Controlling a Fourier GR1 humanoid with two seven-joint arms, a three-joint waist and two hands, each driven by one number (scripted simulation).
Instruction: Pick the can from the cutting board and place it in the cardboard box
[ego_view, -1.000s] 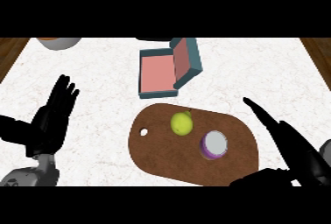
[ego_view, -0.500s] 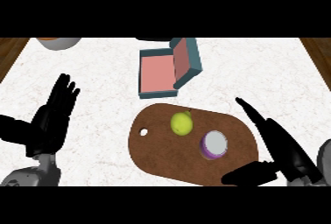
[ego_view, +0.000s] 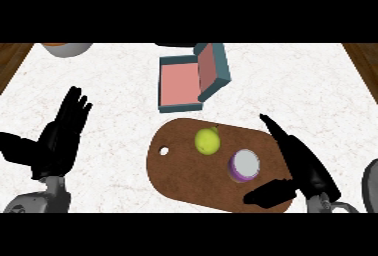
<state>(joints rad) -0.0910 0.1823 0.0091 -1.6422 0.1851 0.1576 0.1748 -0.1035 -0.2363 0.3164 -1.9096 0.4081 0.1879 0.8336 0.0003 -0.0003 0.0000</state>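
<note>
The white worktop (ego_view: 111, 160) fills the frame, and on it, lower centre, lies the brown cutting board (ego_view: 199, 172). Up top, just above the board, sits the box (ego_view: 193, 77), teal outside and pink inside, lid open. The right hand (ego_view: 299, 165) comes in at the lower right, fingers straight and together, thumb spread under the board's right edge: this is the reach, with nothing held yet. The left hand (ego_view: 59, 137) rests open at the left, fingers up. The can (ego_view: 246, 164), purple-rimmed with a pale top, stands on the board's right half, just left of the right hand, and a yellow-green fruit (ego_view: 207, 141) sits up-left of it. Against the earlier frames, the right hand has slid leftward, closer to the can. Next, I'd say, it must close round the can without nudging the fruit.
</note>
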